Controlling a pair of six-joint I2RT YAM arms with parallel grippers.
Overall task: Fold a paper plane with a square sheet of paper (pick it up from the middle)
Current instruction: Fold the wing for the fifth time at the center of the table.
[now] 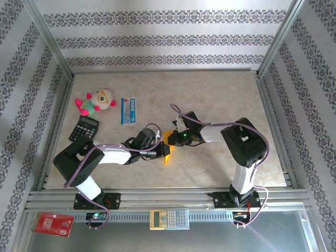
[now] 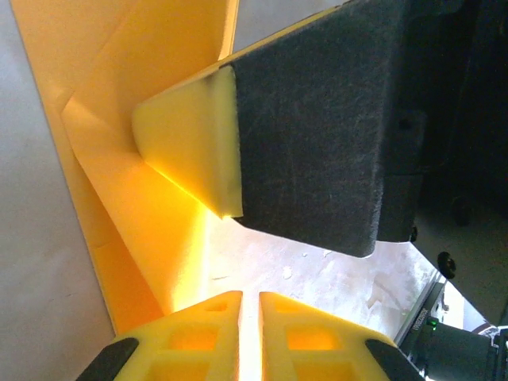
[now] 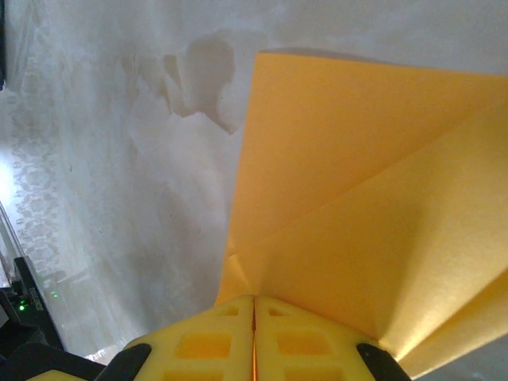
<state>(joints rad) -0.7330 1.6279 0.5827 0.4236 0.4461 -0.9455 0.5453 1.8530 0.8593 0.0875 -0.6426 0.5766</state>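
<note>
The square sheet of paper (image 1: 167,156) is orange-yellow and partly folded, with diagonal creases, and is held up off the table (image 1: 220,94) at its centre between the two arms. My right gripper (image 1: 175,137) (image 3: 254,300) is shut on a folded corner of the paper (image 3: 357,175); an orange line runs between its pads. My left gripper (image 1: 164,151) (image 2: 250,295) sits just below it at the paper's near edge, its jaws almost together with a thin bright slit. The paper (image 2: 119,198) rises to its left; whether any lies in the slit is unclear. One of the right gripper's fingers (image 2: 190,135) presses the paper.
A black calculator (image 1: 84,127), a plush toy (image 1: 97,101) and a blue-and-white packet (image 1: 128,110) lie at the back left. On the near metal rail sit a beige calculator (image 1: 169,218) and a red packet (image 1: 52,223). Metal frame posts bound the table.
</note>
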